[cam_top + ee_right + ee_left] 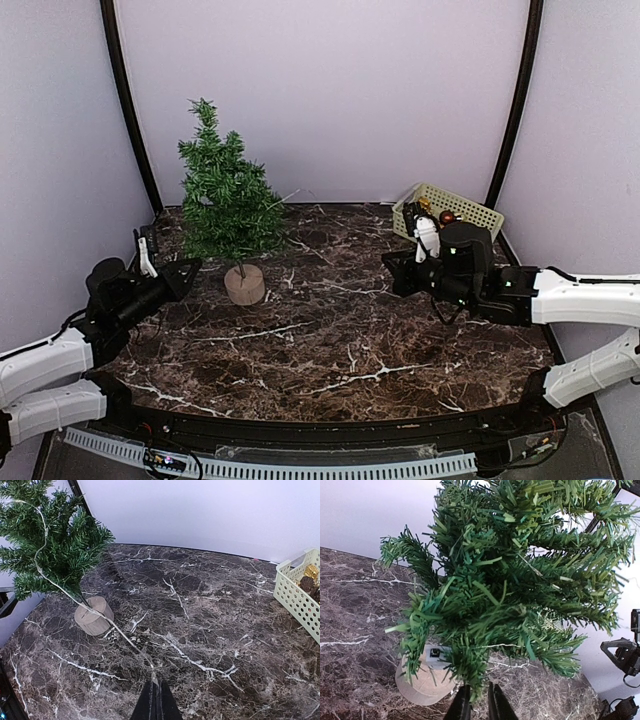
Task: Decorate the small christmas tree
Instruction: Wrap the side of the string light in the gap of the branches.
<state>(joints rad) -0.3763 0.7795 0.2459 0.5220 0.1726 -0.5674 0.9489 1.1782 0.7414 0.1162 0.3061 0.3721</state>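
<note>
The small christmas tree (228, 200) stands far left on the counter (340, 330), bare of the ornaments (447, 216) lying in the far-right basket (480, 215). The right hand (154, 678) pinches its trailing thin wire (122, 639). The left hand (480, 700) is narrow around a low branch tip.

One small christmas tree (228, 200) stands before the left gripper (479, 692); one thin wire (125, 640) reaches the right gripper (154, 679); one perforated basket (295, 597) sits to its right.

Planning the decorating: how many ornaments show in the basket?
2: a gold ornament and a dark ornament beside it, in the basket at far right; more may be hidden.
</note>
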